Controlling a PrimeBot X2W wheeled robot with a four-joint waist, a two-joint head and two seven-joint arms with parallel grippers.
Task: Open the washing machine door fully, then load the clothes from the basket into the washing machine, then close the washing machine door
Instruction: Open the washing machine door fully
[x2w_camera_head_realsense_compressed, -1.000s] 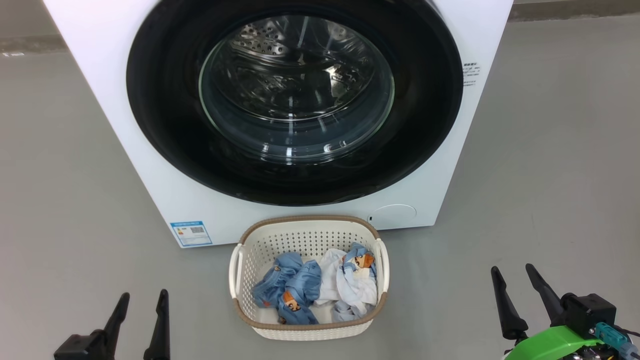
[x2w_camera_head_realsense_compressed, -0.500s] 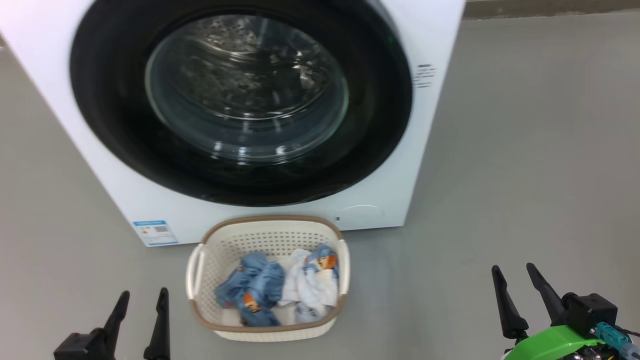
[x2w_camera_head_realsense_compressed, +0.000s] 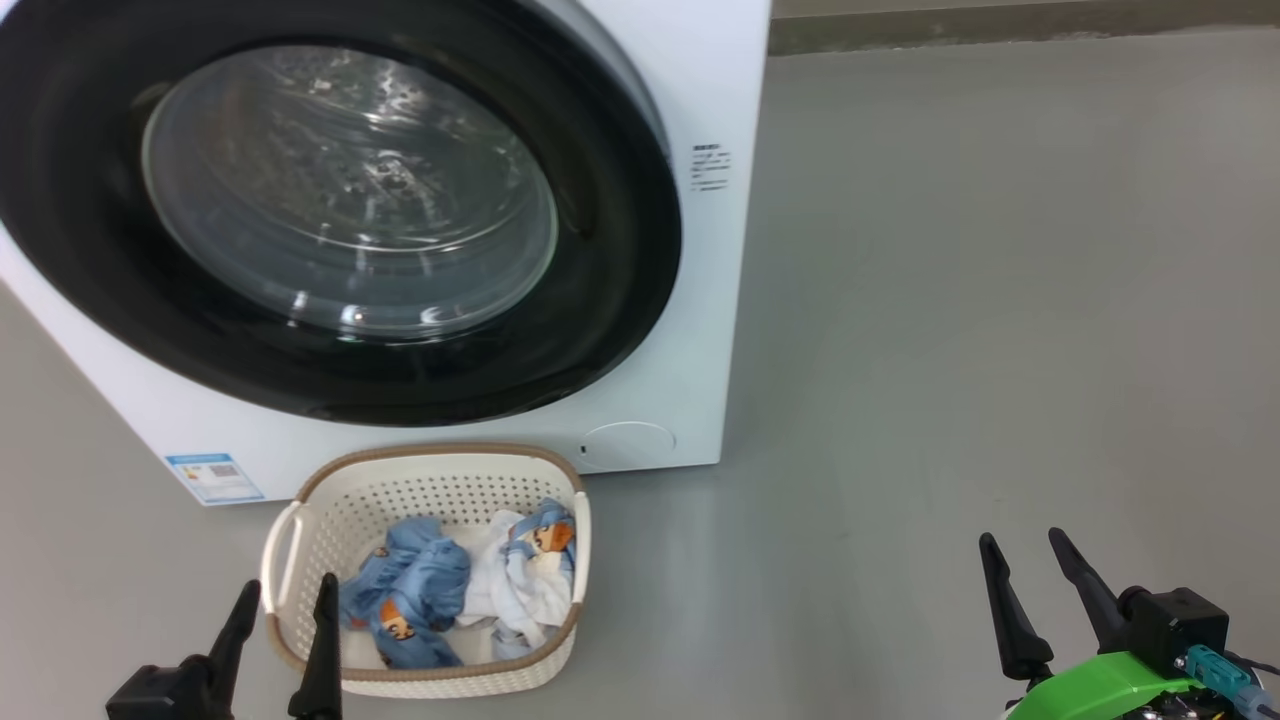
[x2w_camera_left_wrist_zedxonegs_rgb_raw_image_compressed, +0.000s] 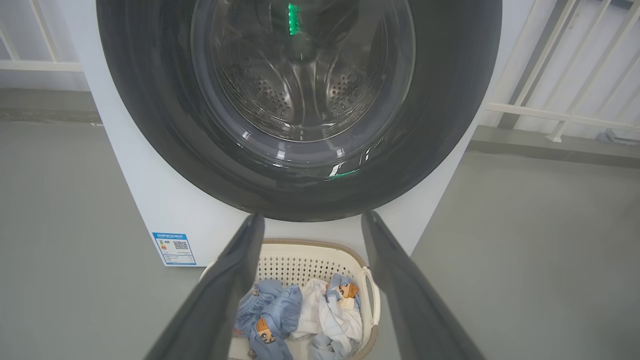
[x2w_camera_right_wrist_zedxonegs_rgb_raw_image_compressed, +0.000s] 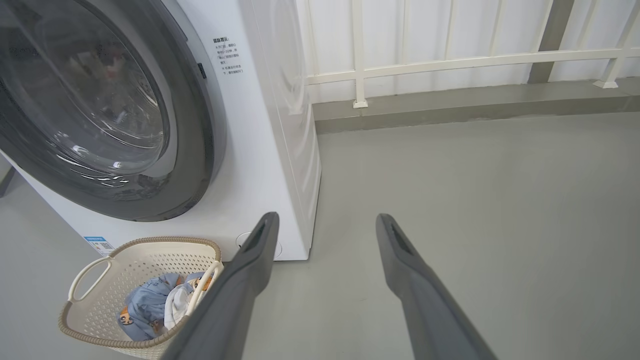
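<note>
At the bottom corners of the head view, the left gripper (x2w_camera_head_realsense_compressed: 286, 585) and right gripper (x2w_camera_head_realsense_compressed: 1022, 540) hover with jaws spread wide and empty, the left near the basket (x2w_camera_head_realsense_compressed: 430, 455) of clothes (x2w_camera_head_realsense_compressed: 420, 590), which sits on the floor close before the washing machine (x2w_camera_head_realsense_compressed: 720, 100). The washing machine door (x2w_camera_head_realsense_compressed: 610, 300) looks shut. With the basket right beneath it, a low reach for the door might knock the basket aside.

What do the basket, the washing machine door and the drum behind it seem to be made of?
Basket: matte cream plastic, by its even moulded holes; the brown rim looks woven, probably plastic too. Washing machine door: glossy black ring, likely plastic, around a clear bulging window, probably glass, with sharp reflections. Drum: perforated metal, steel-like shine.
</note>
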